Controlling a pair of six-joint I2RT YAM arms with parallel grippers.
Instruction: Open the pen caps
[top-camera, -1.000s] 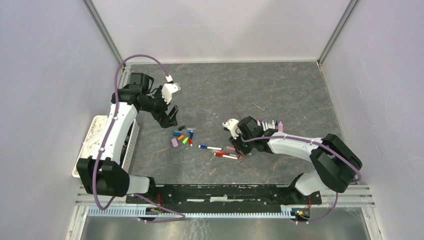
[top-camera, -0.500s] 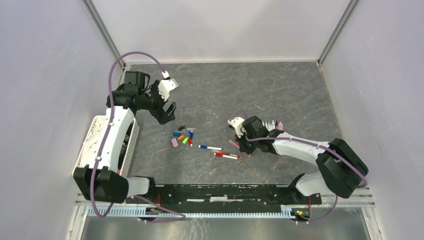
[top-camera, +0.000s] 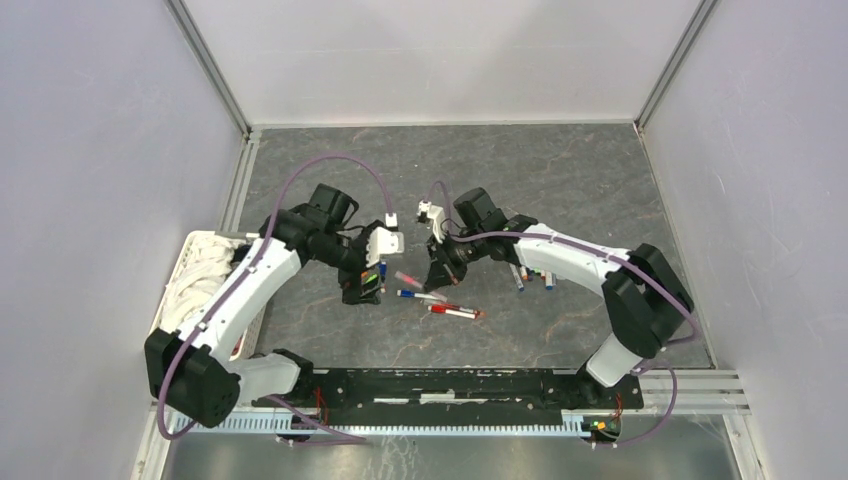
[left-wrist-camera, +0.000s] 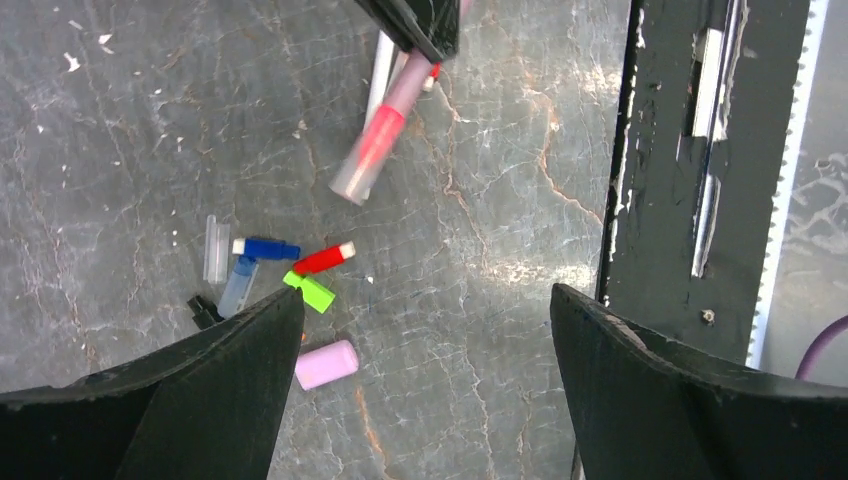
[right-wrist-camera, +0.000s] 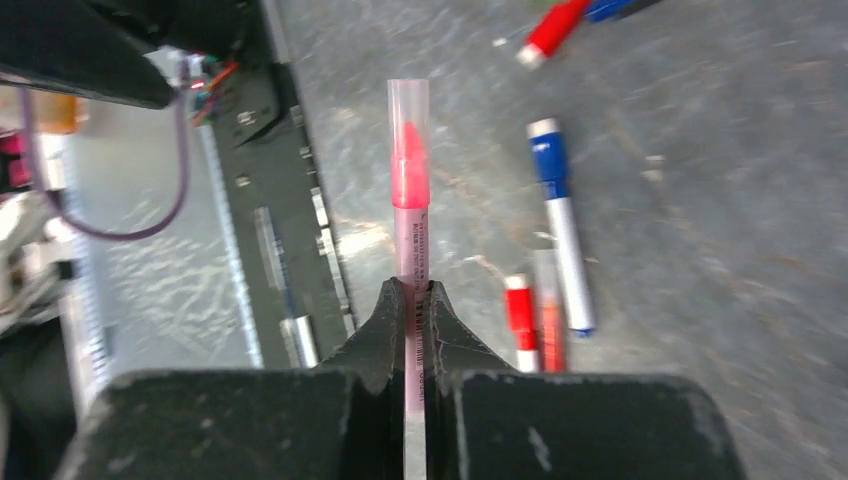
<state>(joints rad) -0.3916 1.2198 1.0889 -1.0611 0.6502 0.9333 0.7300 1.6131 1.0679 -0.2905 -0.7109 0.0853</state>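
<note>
Right claw: clenched on pink plastic pen, clear cap outward | left claw: released, ready for cap.

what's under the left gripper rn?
Under the left gripper: loose lilac cap, green cap, red cap and blue cap on the table. A black cap is half covered by its finger.

The left gripper now sits at frame centre, over the pen caps, shifted down-right. The right gripper, shifted up-left, now pinches a lifted pink pen.
</note>
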